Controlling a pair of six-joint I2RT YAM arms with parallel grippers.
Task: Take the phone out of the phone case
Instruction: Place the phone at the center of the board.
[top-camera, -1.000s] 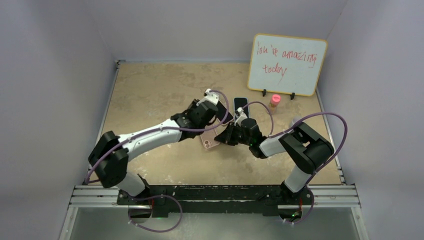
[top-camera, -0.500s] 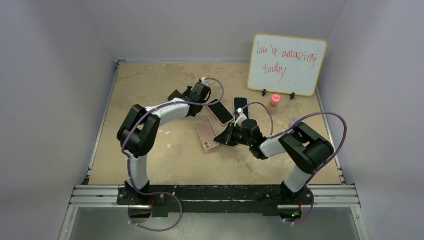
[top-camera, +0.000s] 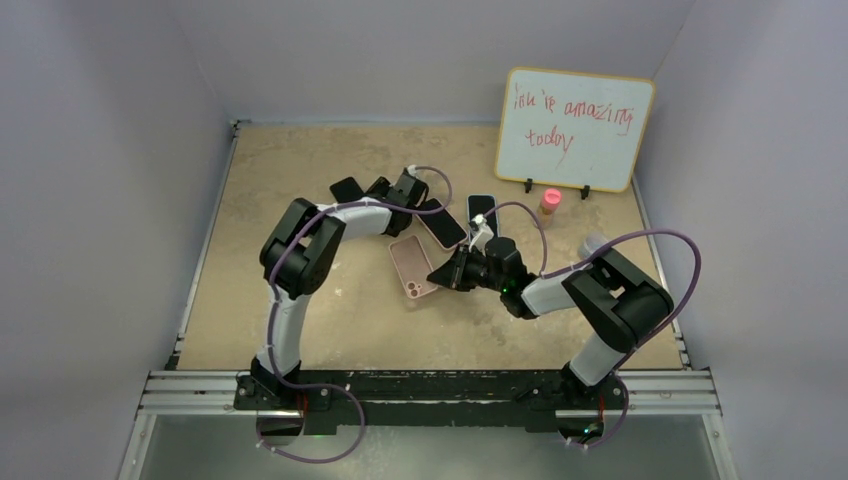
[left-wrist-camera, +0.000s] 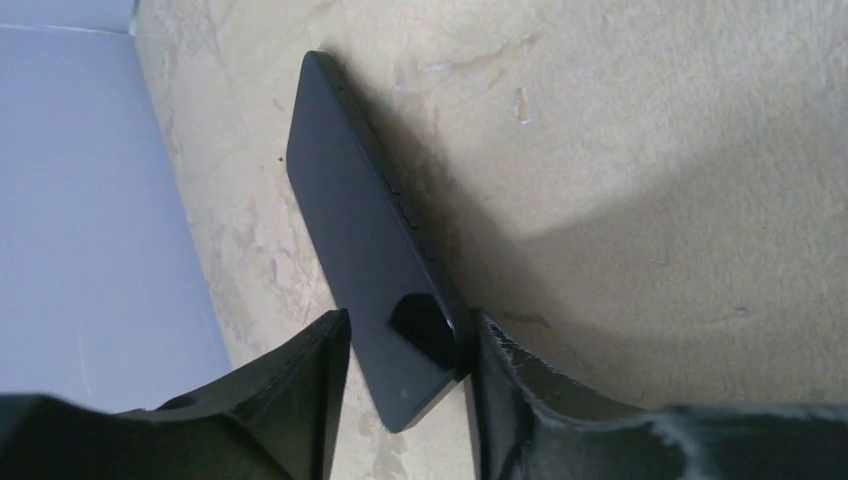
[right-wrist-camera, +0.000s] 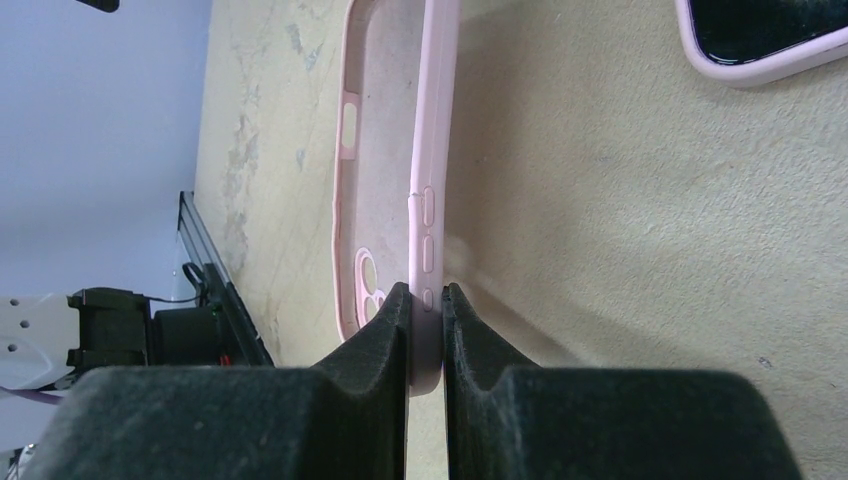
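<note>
- On my top view the left arm is folded back across the far half of the table (top-camera: 290, 160), and the left gripper (top-camera: 368, 190) points toward the left wall
- The phone (top-camera: 346, 188) is bare and black, lying on the table just ahead of that gripper and well apart from its case
- On the left wrist camera I see the left gripper (left-wrist-camera: 408, 325) with its jaws parted around the near end of the phone (left-wrist-camera: 350, 220)
- One of its fingers (left-wrist-camera: 310, 380) stands clear of the phone with bare table showing between them; the other sits against the edge that carries the side buttons
- So I read the left fingers as released, not clamping the phone
- I can't tell whether the phone lies fully flat or leans slightly on one long edge
- The phone case (top-camera: 410, 268) is pink and empty, lying near the middle of the table with its open side up
- The right gripper (top-camera: 447, 272) meets the case at the long edge nearest the right arm
- On the right wrist camera the right gripper (right-wrist-camera: 427, 295) is clenched on the side wall of the phone case (right-wrist-camera: 437, 120), close to the button bumps and the camera cut-out
- Its fingers (right-wrist-camera: 370, 350) sit one inside the wall and one outside
- A second phone in a pink case (top-camera: 440, 222) lies between the two grippers, and its corner shows at the top right of the right wrist camera (right-wrist-camera: 760, 40)
- A third phone (top-camera: 481, 210) lies just beyond the right gripper
- A whiteboard (top-camera: 573, 128) with red writing stands at the far right, with a small pink-capped bottle (top-camera: 550, 202) in front of it
</note>
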